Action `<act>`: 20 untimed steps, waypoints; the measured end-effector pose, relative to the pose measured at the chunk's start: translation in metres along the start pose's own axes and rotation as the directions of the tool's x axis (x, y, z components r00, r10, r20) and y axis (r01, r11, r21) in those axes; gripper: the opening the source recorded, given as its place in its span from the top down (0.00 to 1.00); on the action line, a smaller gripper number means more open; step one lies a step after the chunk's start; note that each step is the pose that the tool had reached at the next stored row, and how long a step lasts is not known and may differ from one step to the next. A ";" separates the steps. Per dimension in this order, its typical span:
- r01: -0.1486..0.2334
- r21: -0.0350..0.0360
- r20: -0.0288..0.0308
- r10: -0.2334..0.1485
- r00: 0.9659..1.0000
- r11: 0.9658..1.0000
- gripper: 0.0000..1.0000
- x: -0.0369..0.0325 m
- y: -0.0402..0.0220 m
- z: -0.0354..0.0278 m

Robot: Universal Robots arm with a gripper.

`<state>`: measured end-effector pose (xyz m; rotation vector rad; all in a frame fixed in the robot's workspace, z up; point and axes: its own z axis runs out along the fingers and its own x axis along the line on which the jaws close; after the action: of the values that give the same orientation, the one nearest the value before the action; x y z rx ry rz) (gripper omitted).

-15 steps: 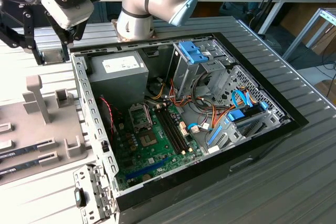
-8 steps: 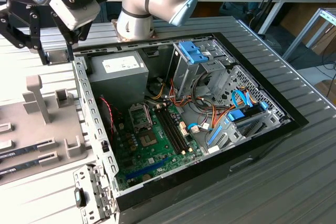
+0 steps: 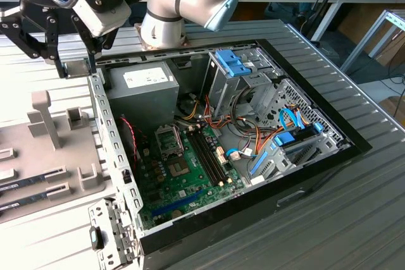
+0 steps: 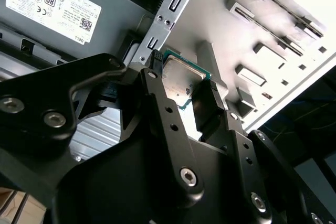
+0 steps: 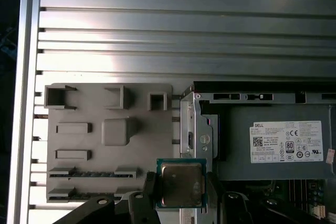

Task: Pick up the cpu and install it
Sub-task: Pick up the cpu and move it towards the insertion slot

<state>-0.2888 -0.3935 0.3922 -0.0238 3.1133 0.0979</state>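
Fingers: two black fingers pinch the cpu by opposite edges, one on each side, as both wrist views show.
Cpu: held flat with its dull silver top facing the first wrist view's camera, a thin green rim showing round it.
Cpu position: in the first wrist view it lies over the line where the grey fixture tray meets the side wall of the computer case, near the power supply.
Gripper: the gripper hangs at the exterior view's upper left, just beside the case corner next to the power supply.
Arm: the silver arm rises from its base behind the case.
Fixture tray: it lies on the slatted table beside the case, at the exterior view's left, with memory sticks in its slots.
Motherboard: the green motherboard lies on the floor of the open case.
Socket: the socket sits on the motherboard, just beside the long memory slots and well apart from the gripper.
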 end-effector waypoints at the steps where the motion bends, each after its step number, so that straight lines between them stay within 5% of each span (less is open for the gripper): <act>1: 0.000 0.000 0.000 0.000 1.000 1.000 0.53 -0.0010 0.0000 0.0002; 20: 0.000 0.000 0.000 0.000 1.000 1.000 0.53 -0.0266 -0.0007 0.0056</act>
<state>-0.2620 -0.3935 0.3873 -0.0238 3.1134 0.0978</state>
